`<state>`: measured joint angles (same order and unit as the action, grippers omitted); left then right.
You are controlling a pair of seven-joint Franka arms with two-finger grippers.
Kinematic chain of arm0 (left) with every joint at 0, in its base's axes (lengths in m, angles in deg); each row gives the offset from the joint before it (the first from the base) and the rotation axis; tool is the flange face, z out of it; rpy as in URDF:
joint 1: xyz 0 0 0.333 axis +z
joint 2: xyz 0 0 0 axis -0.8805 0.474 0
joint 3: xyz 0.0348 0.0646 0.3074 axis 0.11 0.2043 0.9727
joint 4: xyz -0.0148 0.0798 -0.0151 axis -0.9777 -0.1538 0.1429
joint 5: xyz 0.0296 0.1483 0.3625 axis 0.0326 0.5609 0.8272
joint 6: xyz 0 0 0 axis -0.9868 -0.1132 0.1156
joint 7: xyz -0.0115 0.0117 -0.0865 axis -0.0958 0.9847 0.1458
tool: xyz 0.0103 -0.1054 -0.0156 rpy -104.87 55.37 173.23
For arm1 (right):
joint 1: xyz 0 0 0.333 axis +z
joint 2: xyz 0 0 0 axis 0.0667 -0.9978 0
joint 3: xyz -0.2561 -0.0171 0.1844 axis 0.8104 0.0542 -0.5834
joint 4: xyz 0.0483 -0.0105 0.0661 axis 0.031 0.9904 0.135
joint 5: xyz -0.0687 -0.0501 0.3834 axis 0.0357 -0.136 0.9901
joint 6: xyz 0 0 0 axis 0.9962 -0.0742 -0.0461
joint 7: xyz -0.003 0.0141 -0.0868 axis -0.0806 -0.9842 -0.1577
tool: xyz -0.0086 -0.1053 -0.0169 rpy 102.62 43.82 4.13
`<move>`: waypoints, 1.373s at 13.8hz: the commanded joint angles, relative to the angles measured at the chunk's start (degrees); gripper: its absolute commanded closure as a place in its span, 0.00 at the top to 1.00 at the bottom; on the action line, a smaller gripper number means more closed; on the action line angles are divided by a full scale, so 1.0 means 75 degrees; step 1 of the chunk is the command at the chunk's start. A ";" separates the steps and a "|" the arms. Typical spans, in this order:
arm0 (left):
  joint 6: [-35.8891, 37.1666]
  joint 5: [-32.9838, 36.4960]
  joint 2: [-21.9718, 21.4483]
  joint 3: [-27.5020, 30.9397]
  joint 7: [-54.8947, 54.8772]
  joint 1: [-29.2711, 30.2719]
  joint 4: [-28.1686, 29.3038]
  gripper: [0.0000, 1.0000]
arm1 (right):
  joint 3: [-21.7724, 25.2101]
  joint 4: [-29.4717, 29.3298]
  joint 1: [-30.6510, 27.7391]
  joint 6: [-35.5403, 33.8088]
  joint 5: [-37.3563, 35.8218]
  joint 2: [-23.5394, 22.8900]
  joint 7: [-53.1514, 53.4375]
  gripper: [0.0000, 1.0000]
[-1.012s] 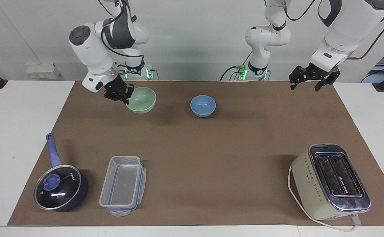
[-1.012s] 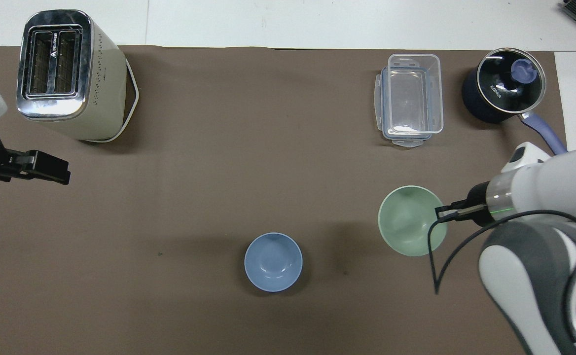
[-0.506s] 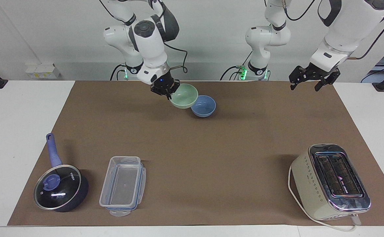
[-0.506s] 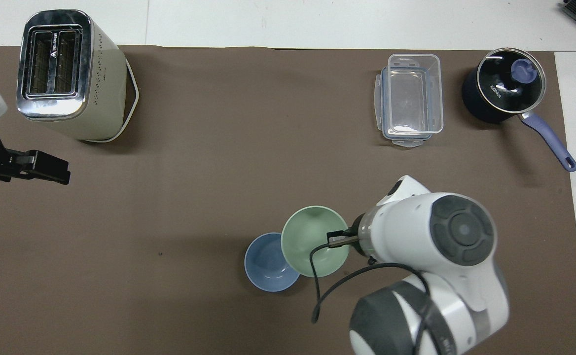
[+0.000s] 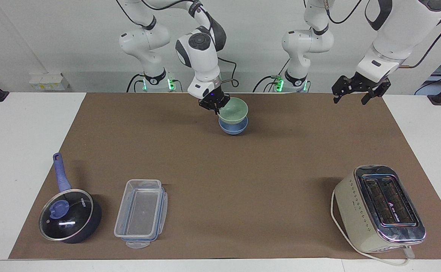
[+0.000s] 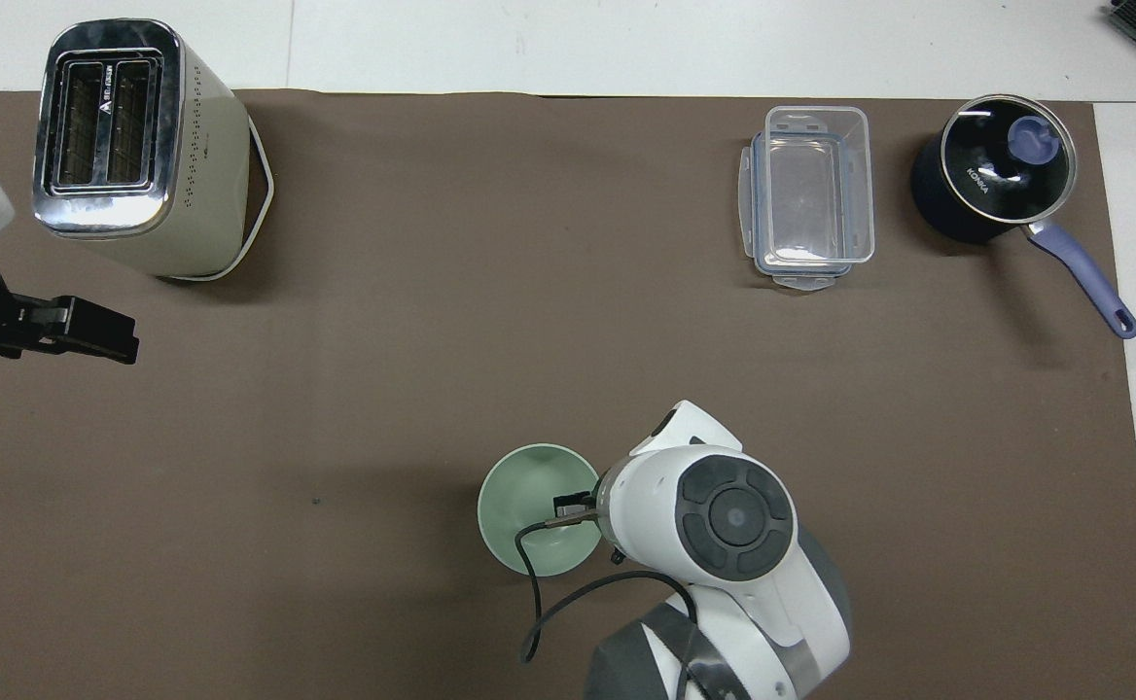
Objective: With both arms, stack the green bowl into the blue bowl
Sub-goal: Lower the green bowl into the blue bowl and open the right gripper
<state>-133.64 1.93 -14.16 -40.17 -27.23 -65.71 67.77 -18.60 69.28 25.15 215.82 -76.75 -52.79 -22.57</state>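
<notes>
We see the right pincer [image 5: 215, 104] clamped on the rim of the green bowl [image 5: 234, 110], on the side toward the right arm's end of the surface [image 5: 24, 124]. The green bowl sits over the blue bowl [image 5: 234, 128], and from the facing view we cannot tell whether it already rests inside or hangs just above. Only the lower part of the blue bowl shows there; in the overhead view the green bowl [image 6: 527, 515] covers it completely. The right arm's wrist also hides the pincer's fingertips and part of the green rim from above.

The left pincer [image 5: 357, 88] hangs over the corner of the brown mat [image 5: 243, 170] at the left arm's end, and we read its fingers as spread apart with nothing between them. In the overhead view the left pincer [image 6: 72, 329] is cut off by the frame edge, so only its dark body and one end show.

Farther from the robots stand a toaster [image 5: 380, 207], a clear plastic container [image 5: 142, 212] and a lidded saucepan [image 5: 69, 216].
</notes>
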 commanded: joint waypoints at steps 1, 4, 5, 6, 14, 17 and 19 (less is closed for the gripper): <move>0.0129 0.0158 0.0028 -0.0062 -0.0017 0.0065 -0.0080 1.00 | 0.0045 0.0223 0.0167 0.0397 0.0024 -0.0167 0.0127 0.00; 0.0129 0.0158 0.0028 -0.0062 -0.0017 0.0065 -0.0080 1.00 | 0.0045 0.0400 0.0214 0.0481 0.0024 -0.0237 0.0139 0.00; 0.0129 0.0158 0.0028 -0.0062 -0.0017 0.0065 -0.0080 1.00 | 0.0045 0.0400 0.0261 0.0481 0.0024 -0.0296 0.0139 0.00; 0.0129 0.0158 0.0028 -0.0062 -0.0017 0.0065 -0.0080 1.00 | 0.0045 0.0447 0.0261 0.0493 0.0024 -0.0308 0.0139 0.00; 0.0129 0.0158 0.0028 -0.0062 -0.0017 0.0065 -0.0080 1.00 | 0.0045 0.0611 0.0355 0.1231 0.0012 -0.0507 0.0256 0.00; 0.0129 0.0158 0.0028 -0.0062 -0.0017 0.0065 -0.0080 1.00 | 0.0045 0.0646 0.0355 0.1267 0.0001 -0.0507 0.0244 0.00; 0.0129 0.0158 0.0028 -0.0062 -0.0017 0.0065 -0.0080 1.00 | 0.0045 0.0647 0.0355 0.1267 -0.0127 -0.0507 0.0244 0.00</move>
<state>-133.64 1.93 -14.16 -40.17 -27.23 -65.71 67.77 -18.56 73.39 27.37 223.95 -76.90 -56.85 -22.13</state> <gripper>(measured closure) 0.000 0.956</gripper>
